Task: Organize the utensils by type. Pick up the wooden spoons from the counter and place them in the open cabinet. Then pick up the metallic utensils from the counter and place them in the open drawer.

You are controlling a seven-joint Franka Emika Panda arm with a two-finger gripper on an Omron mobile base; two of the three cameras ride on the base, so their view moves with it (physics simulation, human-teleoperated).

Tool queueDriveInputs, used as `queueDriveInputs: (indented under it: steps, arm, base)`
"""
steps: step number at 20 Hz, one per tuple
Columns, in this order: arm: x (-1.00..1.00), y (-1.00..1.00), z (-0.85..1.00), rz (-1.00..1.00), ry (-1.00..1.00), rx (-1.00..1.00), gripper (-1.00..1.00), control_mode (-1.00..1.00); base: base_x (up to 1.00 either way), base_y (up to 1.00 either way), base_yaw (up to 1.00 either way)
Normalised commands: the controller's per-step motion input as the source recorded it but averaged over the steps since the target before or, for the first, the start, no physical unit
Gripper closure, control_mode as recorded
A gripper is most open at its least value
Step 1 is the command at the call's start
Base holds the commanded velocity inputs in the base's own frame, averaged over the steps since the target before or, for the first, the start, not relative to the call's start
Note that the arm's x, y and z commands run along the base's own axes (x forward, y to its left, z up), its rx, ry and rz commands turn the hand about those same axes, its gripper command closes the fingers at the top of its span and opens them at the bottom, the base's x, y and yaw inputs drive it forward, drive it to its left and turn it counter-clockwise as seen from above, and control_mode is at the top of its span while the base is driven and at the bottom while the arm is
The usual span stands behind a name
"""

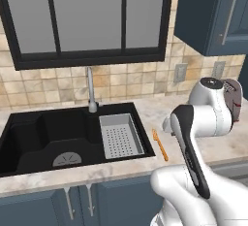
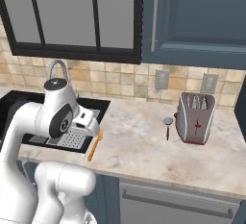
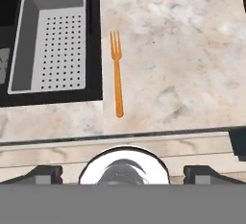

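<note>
While the claw (image 3: 123,172) hangs released over the bench's (image 2: 139,141) front edge, the orange fork (image 3: 116,72) lies flat just beside the sink (image 1: 48,133), near the front edge; the dark-handled utensil (image 2: 167,127) lies beside the toaster (image 2: 194,117).

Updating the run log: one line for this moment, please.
gripper: open, empty, above counter | fork: on counter beside sink | dark-handled utensil: by toaster

One fork (image 3: 116,74), one dark-handled utensil (image 2: 167,127), one toaster (image 2: 194,118), one strainer basket (image 3: 50,38)
</note>
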Motion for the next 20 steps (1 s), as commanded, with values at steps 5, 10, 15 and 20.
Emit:
queueDriveInputs:
  steps: [5, 10, 15, 20]
  arm:
    - [0.46, 0.05, -0.17, 0.0, -0.07, 0.0, -1.0, -1.0]
    - [0.6, 0.05, -0.21, -0.01, 0.11, 0.0, -1.0, -1.0]
    - [0.52, 0.02, -0.18, -0.04, 0.38, 0.0, -1.0, -1.0]
    - [0.41, 0.0, -0.35, -0.04, 0.32, 0.0, -1.0, -1.0]
  base:
    - [0.0, 0.0, 0.0]
    - [0.0, 0.0, 0.0]
    - [0.0, 0.0, 0.0]
    - [0.0, 0.0, 0.0]
